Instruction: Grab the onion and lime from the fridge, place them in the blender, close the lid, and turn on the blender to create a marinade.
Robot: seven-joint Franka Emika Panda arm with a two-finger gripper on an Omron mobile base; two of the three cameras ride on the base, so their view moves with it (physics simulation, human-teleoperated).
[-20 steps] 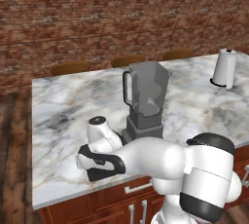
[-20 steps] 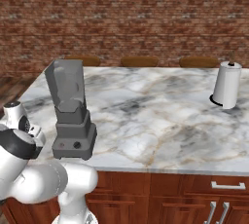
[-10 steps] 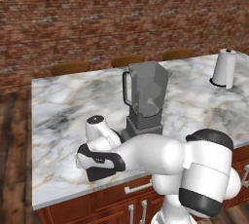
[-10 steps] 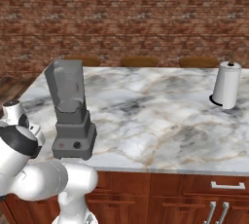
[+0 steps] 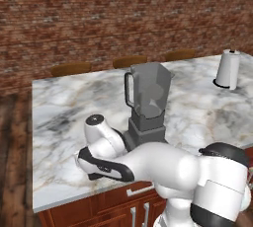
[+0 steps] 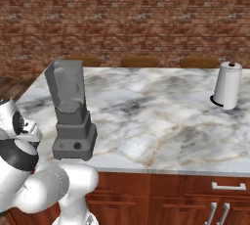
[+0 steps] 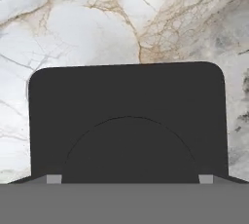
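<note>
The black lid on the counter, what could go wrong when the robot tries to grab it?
The lid lies flat on the marble counter, so the open gripper may slide off its thin edge or bump the stone. It also sits near the counter's front edge, so a nudge might push it off. The arm is folded close to the blender and could knock it.

One blender (image 5: pixel 147 103) is standing on the marble tabletop (image 5: pixel 64 107), one black lid (image 7: pixel 126 116) is lying flat, one white paper-towel roll (image 6: pixel 227 85) is standing, and three wooden chair backs (image 6: pixel 139 61) are showing behind.
</note>
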